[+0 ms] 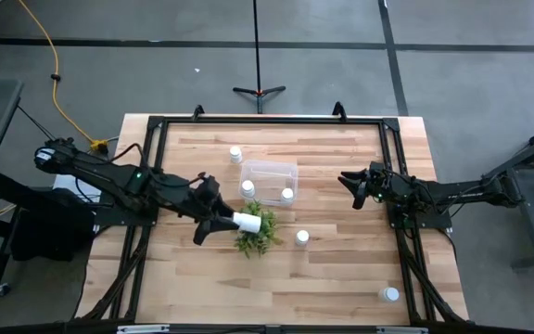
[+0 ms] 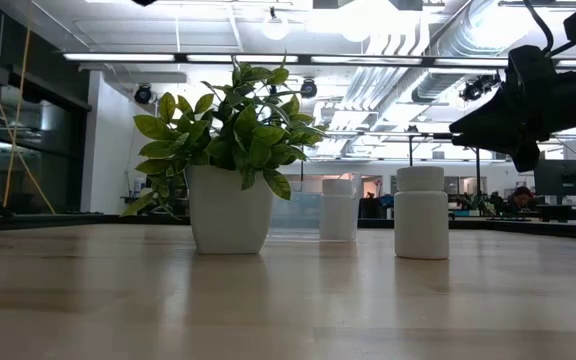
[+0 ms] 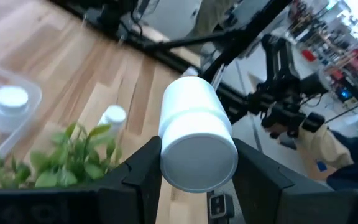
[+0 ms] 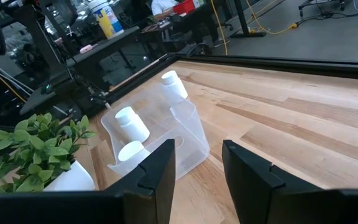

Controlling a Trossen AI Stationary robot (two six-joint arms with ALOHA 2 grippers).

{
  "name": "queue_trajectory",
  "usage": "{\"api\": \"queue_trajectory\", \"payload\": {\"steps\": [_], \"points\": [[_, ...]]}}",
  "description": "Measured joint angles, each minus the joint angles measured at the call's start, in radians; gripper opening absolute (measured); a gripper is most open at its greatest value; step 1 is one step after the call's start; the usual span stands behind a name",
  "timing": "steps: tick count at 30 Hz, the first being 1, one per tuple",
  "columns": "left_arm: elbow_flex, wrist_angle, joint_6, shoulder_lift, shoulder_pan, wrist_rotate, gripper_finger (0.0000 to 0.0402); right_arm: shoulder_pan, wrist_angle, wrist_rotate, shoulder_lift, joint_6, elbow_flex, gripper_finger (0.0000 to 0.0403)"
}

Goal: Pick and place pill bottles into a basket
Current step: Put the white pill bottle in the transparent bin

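My left gripper (image 1: 222, 224) is shut on a white pill bottle (image 1: 247, 221), held in the air over the green plant (image 1: 257, 232). The clear bin (image 1: 269, 176) stands just beyond the plant with two bottles (image 1: 247, 188) (image 1: 287, 195) upright inside. One bottle (image 1: 235, 154) stands beyond the bin, one (image 1: 302, 237) right of the plant, and one (image 1: 390, 294) near the front right corner. My right gripper (image 1: 355, 186) is open and empty to the right of the bin, which it faces in its wrist view (image 4: 197, 168). My left gripper pinches the bottle by its two round sides (image 3: 166, 155) between its two fingers (image 3: 143, 169), near the end that faces the wrist camera. The bottle lies along the fingers, about level, and sticks out past them toward the table's right. It is lifted clear above the plant's leaves (image 3: 67, 155).
The plant in its white pot (image 2: 230, 208) stands between the left gripper and the bin's near wall (image 4: 185, 146). A dark metal frame (image 1: 267, 121) runs round the table top. Bare wood (image 1: 193, 288) lies along the near side.
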Motion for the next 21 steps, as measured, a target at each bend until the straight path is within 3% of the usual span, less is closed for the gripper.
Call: {"api": "queue_trajectory", "payload": {"steps": [17,21], "points": [[0.0,0.01,0.011,0.0,0.001,-0.088,0.0195,0.0,0.001,0.0,0.0,-0.003,0.0,0.0124],[0.0,0.01,0.028,0.001,0.045,-0.081,0.0195,0.0,0.001,0.0,0.0,-0.003,0.0,0.0124]]}}
